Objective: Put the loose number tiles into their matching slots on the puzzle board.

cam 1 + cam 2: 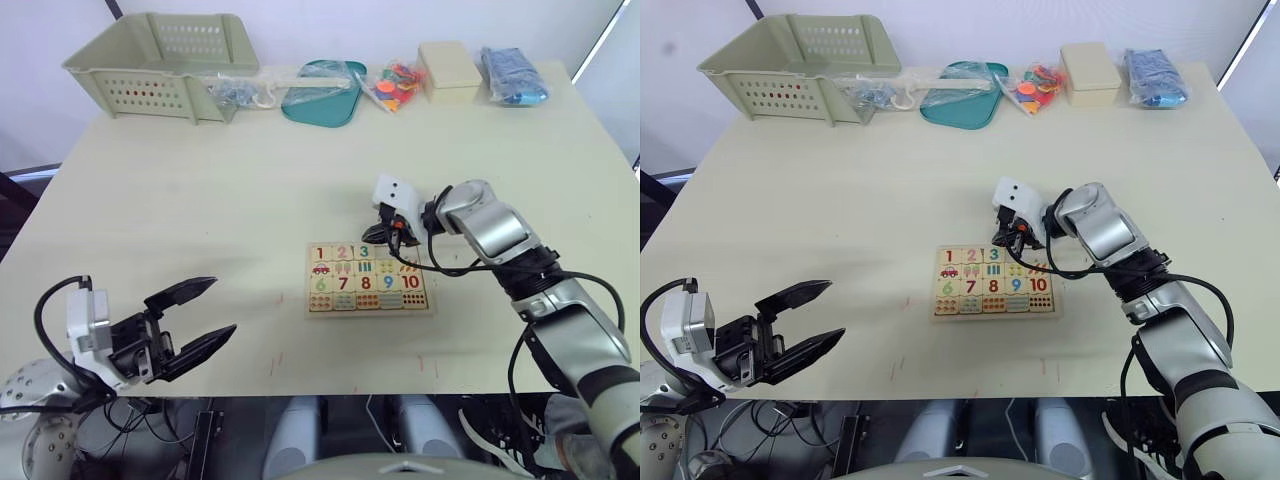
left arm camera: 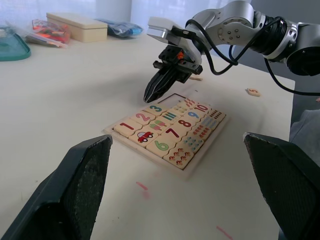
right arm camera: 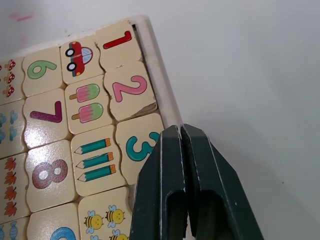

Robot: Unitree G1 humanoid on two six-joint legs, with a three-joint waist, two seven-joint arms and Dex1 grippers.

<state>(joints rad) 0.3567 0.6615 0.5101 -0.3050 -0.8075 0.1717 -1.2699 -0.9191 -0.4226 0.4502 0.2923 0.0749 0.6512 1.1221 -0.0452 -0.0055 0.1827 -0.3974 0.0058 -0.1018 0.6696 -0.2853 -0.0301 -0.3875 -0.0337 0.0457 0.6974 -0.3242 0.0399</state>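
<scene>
Puzzle board (image 1: 369,280), directly beneath the closed, empty right gripper (image 2: 152,93), holds tiles 1, 2, 3 (image 3: 141,144) in its top row. Two loose tiles (image 2: 253,91) lie beyond. Left gripper (image 1: 195,320) open.

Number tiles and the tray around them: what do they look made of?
The number tiles look like pale wood with a smooth, faintly glossy face and printed digits; one edge of the 2 shows a rough chip. The tray seems to be the same light wood, plain and matte on its rim. Painted fibreboard can't be ruled out.
</scene>
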